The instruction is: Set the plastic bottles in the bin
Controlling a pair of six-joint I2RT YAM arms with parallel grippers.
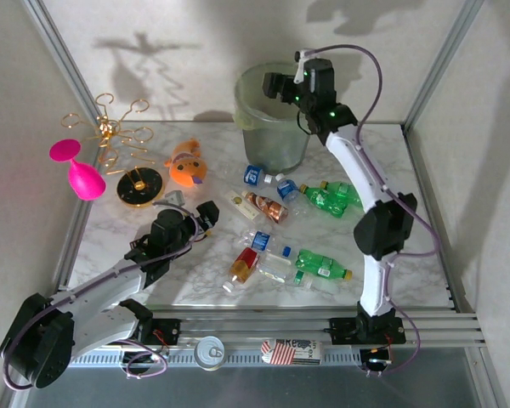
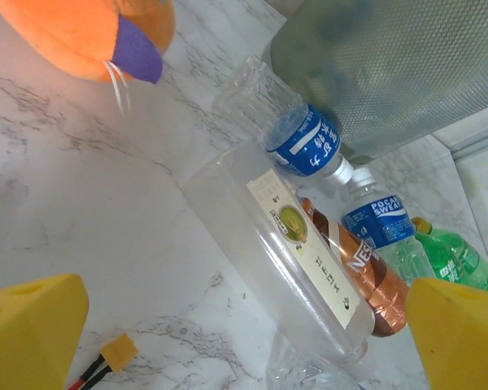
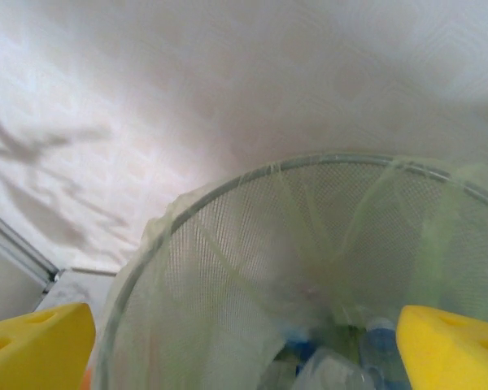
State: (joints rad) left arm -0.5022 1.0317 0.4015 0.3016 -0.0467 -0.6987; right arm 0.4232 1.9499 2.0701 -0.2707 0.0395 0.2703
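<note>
The bin (image 1: 272, 119) stands at the back of the table, pale green and lined with a thin bag. My right gripper (image 1: 278, 85) hovers over its mouth, open and empty. In the right wrist view the gripper (image 3: 242, 345) looks down past the rim (image 3: 228, 183) at bottles lying inside (image 3: 382, 345). Several plastic bottles lie mid-table: clear with a cream label (image 1: 242, 204), amber (image 1: 268, 208), green (image 1: 327, 200), another green (image 1: 321, 265). My left gripper (image 1: 211, 214) is open just left of them. In its wrist view the gripper (image 2: 242, 333) faces the clear labelled bottle (image 2: 301, 260).
An orange plush toy (image 1: 187, 163) sits left of the bin, also in the left wrist view (image 2: 89, 32). A pink wine glass (image 1: 78, 174), a gold wire rack (image 1: 110, 132) and a black disc (image 1: 140, 187) stand at the left. A can (image 1: 210, 350) lies on the front rail.
</note>
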